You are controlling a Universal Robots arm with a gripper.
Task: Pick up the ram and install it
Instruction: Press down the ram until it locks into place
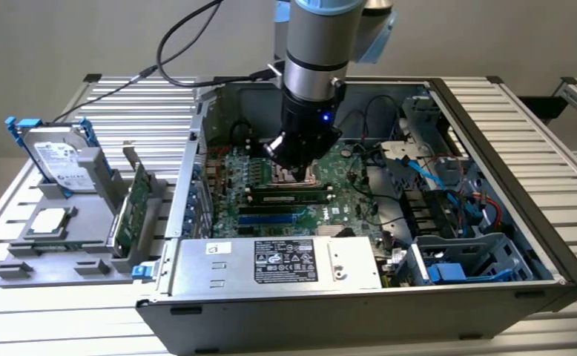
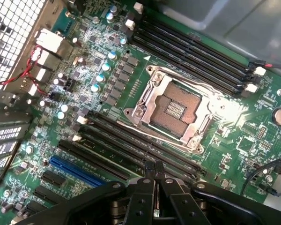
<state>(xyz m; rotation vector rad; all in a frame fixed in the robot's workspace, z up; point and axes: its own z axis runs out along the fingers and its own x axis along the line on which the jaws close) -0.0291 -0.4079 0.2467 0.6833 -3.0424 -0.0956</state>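
One ram [image 1: 291, 197] inside open computer case [image 1: 555, 245]

Open computer case [image 1: 486, 148] sits on the table [image 1: 566, 133]. Tool [image 1: 291, 165] hangs inside, just above the motherboard [image 1: 268, 215]. The ram [image 1: 291, 197] lies seated in a slot, beside the tool.

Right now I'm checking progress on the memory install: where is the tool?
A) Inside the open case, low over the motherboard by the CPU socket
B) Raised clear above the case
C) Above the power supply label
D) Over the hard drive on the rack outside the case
A: the tool sits inside the open case, just above the motherboard beside the CPU socket.
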